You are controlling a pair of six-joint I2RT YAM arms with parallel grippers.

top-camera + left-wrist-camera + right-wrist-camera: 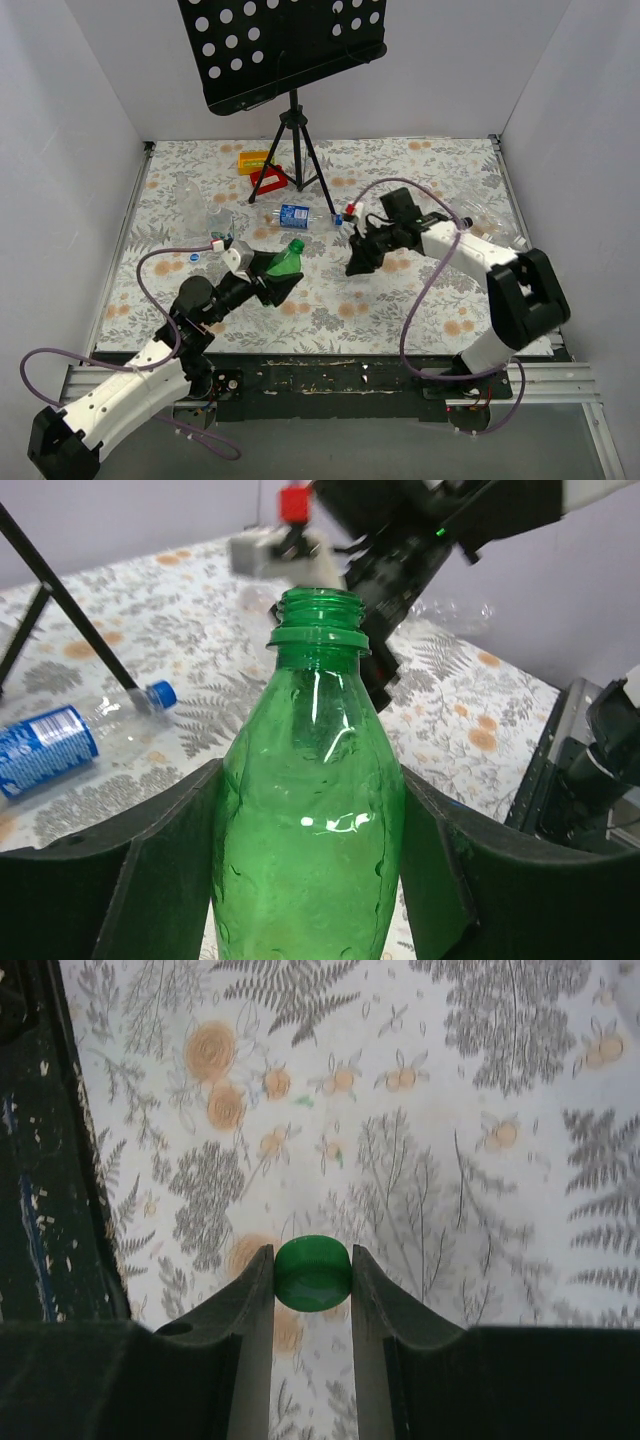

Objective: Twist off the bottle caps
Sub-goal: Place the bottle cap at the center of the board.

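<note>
Your left tool [308, 890] is gripping the green bottle [312, 740] by its body between both fingers, its uncapped neck pointing ahead of the tool, while your right tool [312, 1295], nearly closed, is pinching the green cap [312, 1272] at its fingertips, hovering above the flowered tabletop [430, 1160].

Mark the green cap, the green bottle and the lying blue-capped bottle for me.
green cap [312, 1274], right wrist view, its side face
green bottle [318, 810], left wrist view, mid body
blue-capped bottle [70, 735], left wrist view, its blue label
</note>
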